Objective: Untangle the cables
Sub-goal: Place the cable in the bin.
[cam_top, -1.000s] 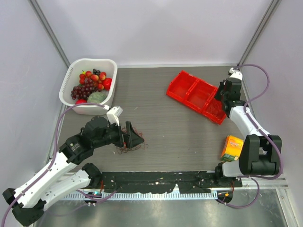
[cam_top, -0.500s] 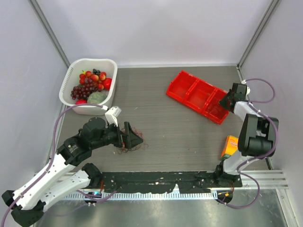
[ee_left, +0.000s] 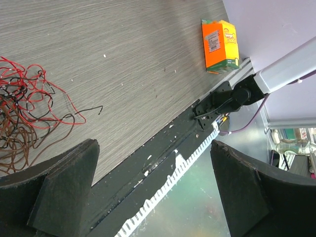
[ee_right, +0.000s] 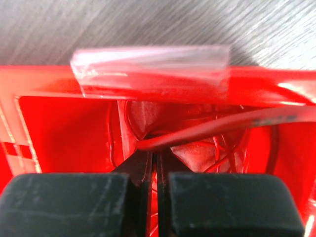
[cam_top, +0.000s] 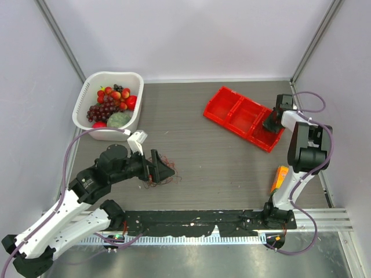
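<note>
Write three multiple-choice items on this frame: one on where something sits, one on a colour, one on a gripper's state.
1. Seen from the top camera, on which part of the table does the orange carton sit?
A. left side
B. middle
C. right side

2. The cables are mostly:
A. blue
B. white
C. red and brown

3. The left gripper is:
A. open
B. shut on the cables
C. shut on the orange carton

Answers:
1. C, the carton sits by the right arm near the table's right edge.
2. C, the left wrist view shows red and brown strands.
3. A, its fingers stand wide apart with nothing gripped.
</note>
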`<act>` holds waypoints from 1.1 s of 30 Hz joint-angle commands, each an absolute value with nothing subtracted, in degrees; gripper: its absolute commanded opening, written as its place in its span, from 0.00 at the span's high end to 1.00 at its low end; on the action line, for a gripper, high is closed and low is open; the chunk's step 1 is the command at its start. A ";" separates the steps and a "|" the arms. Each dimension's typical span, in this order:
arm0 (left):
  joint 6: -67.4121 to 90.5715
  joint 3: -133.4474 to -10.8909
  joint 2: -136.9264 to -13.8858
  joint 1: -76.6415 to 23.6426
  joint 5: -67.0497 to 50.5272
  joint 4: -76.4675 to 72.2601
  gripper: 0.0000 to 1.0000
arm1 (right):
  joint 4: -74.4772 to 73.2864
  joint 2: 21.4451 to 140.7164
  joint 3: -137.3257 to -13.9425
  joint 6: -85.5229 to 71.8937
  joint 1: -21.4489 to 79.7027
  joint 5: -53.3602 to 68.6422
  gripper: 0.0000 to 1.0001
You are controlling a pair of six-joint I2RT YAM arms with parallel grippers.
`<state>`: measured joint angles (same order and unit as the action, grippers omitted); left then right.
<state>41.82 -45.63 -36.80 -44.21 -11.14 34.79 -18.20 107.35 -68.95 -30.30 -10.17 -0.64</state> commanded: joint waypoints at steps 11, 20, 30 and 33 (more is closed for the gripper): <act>42.01 -45.44 -36.03 -44.38 -11.60 33.84 0.00 | -34.36 101.62 -77.43 -24.35 -6.15 -10.98 0.65; 41.66 -45.17 -35.68 -44.38 -12.30 33.57 0.00 | -37.79 87.74 -74.18 -22.41 -6.07 -15.12 0.41; 41.57 -44.03 -35.42 -44.38 -13.01 32.61 0.00 | -35.25 73.58 -60.04 -26.01 -3.53 -6.51 0.27; 41.31 -44.12 -34.98 -44.38 -12.40 33.13 0.00 | -34.28 71.11 -53.73 -27.86 -0.97 -3.53 0.28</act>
